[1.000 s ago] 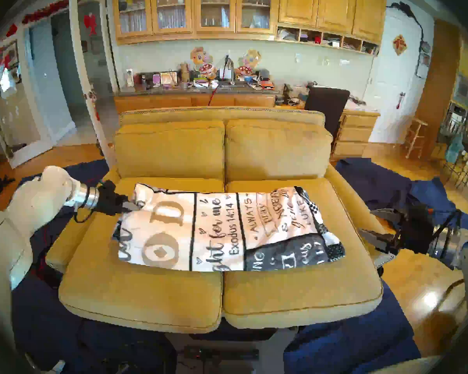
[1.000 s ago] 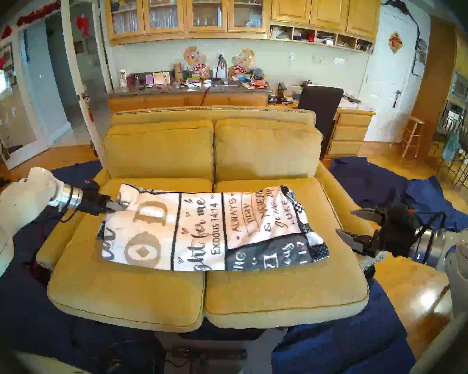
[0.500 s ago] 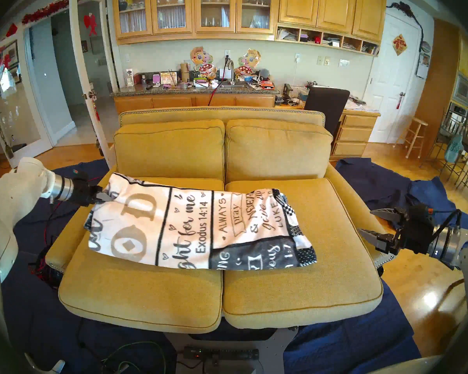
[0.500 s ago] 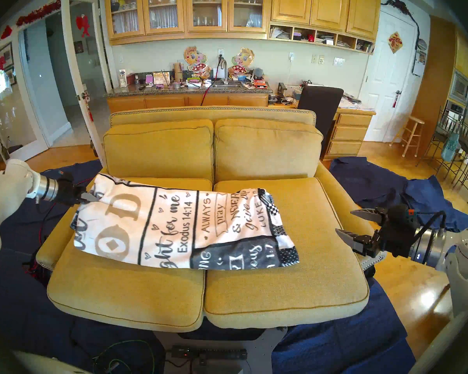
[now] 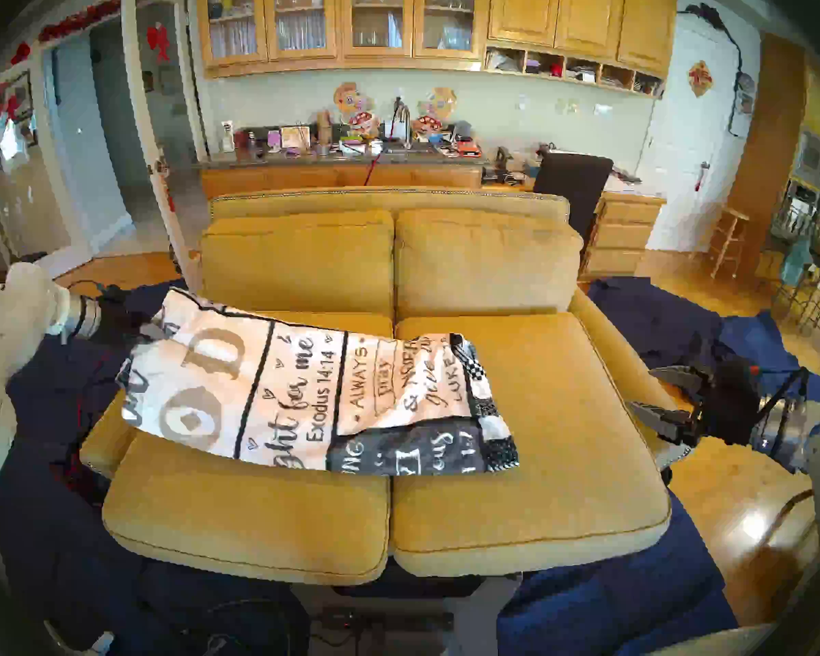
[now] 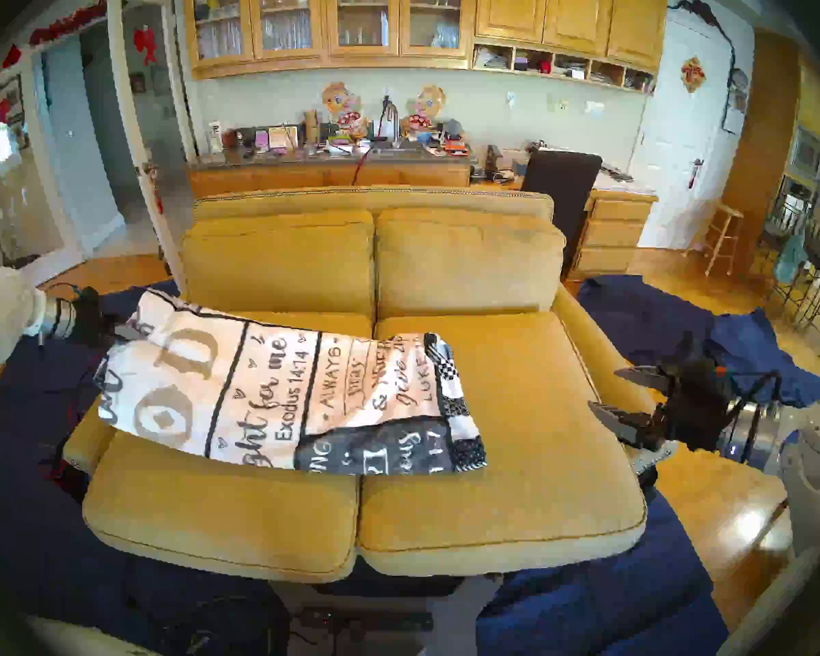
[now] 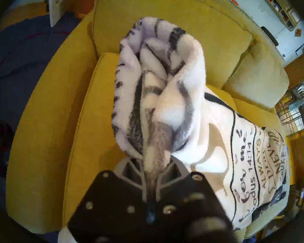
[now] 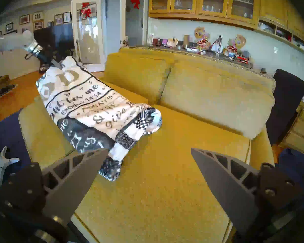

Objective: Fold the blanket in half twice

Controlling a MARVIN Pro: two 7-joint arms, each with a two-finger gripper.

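Fleece is found gathered between the fingers of the left pincer [image 5: 155,332], which is pressed tight on a bunched end of the blanket [image 5: 304,394]; in the left wrist view the fabric is seen crumpled into thick rolls right at the fingertips. That end is held raised over the left armrest of the sofa [image 5: 540,451], while the remainder slopes down and rests across the two seat cushions, its checked border end lying on the right cushion. At the near right corner a dark printed panel shows beside the white part on the same top face, and one fold is judged to be already in place. The raised grip is judged to serve the dragging of the blanket to the left across the sofa. The bunched hold is noted as a risk: edges may not lie square when laid down. The right pincer [image 6: 609,394] is spread wide, holds nothing, and is stationed above the right armrest, well apart from the blanket, presumably kept clear. Navy cloths [image 5: 682,319] are spread on the floor around the sofa.
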